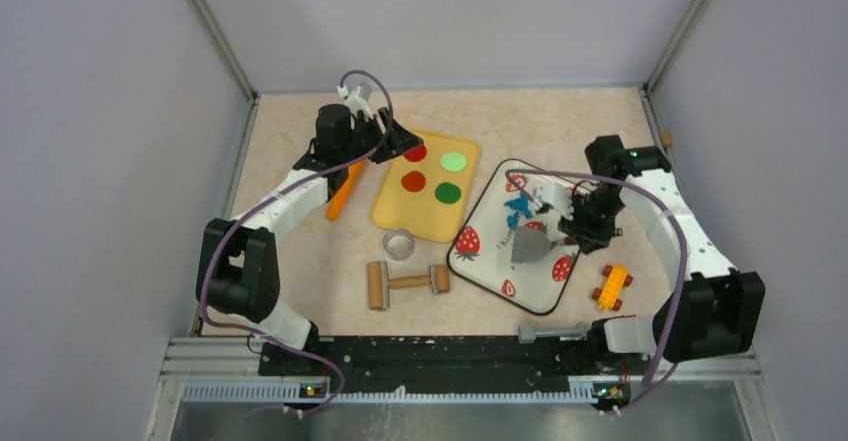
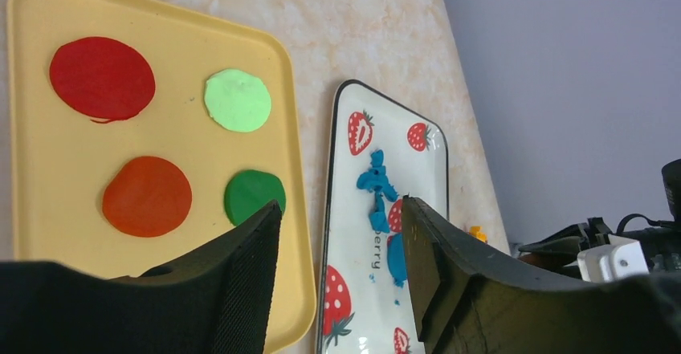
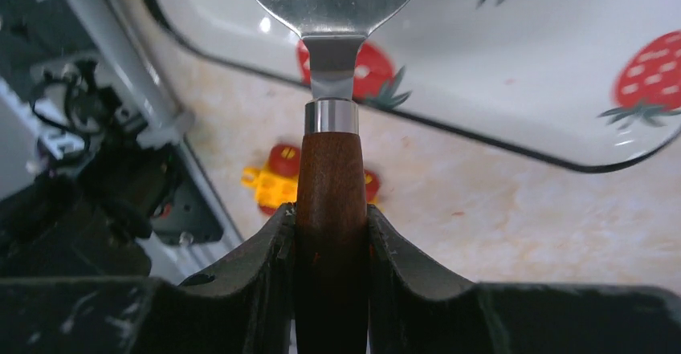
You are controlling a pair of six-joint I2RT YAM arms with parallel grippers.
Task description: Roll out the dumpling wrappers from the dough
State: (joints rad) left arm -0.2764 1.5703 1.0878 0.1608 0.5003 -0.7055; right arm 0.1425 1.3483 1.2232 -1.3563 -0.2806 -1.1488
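Ragged blue dough (image 1: 517,206) lies on the strawberry tray (image 1: 490,276); the left wrist view shows its scraps (image 2: 376,179). A smoother blue patch (image 2: 393,262) is half hidden behind my left finger; I cannot tell if it is a dumpling wrapper. My left gripper (image 1: 400,143) (image 2: 341,209) hangs open and empty over the yellow tray's (image 1: 425,223) far left corner. My right gripper (image 1: 588,223) (image 3: 331,213) is shut on the wooden handle of a metal spatula (image 3: 331,169), whose blade (image 1: 530,248) rests over the strawberry tray (image 3: 498,121).
Two red discs (image 2: 102,77) (image 2: 147,196) and two green discs (image 2: 237,99) (image 2: 254,194) lie on the yellow tray (image 2: 32,177). In front of it are a metal ring cutter (image 1: 399,244) and a rolling pin (image 1: 407,283). An orange tool (image 1: 345,193) and a yellow-red toy (image 1: 611,286) lie nearby.
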